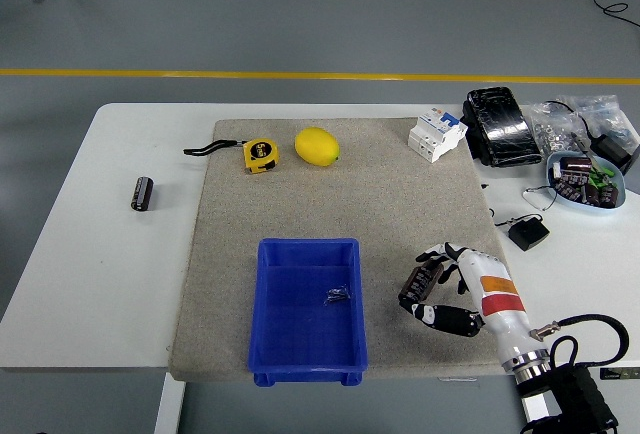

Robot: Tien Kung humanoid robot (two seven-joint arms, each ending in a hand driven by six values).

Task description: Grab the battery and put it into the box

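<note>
A dark cylindrical battery [420, 282] is being gripped by the right hand [447, 289], whose fingers [436, 253] are being curled over it from above while the thumb is being pressed in from below. The battery is being held just right of the blue box [307, 310], over the grey mat [330, 204], with its long axis tilted toward the box. Whether it is being lifted clear of the mat or is being kept in contact with it cannot be told from this view.

The grasp is being made across the cylinder's body, probably so that a round object is being kept from rolling out while it is being carried. The box is being left open-topped and near, so only a short sideways carry is judged to be needed before release. A small dark item [338, 296] is lying on the box floor already; what it is cannot be made out.

A second battery [142, 194] is lying well apart on the bare white table [110, 284] at the left, untouched. A yellow tape measure [261, 154], a lemon [317, 146] and a white circuit breaker [437, 133] are being left along the mat's far edge, away from the carrying path. A bowl [617, 197] of parts is standing at the far right. The left hand is not being shown.
</note>
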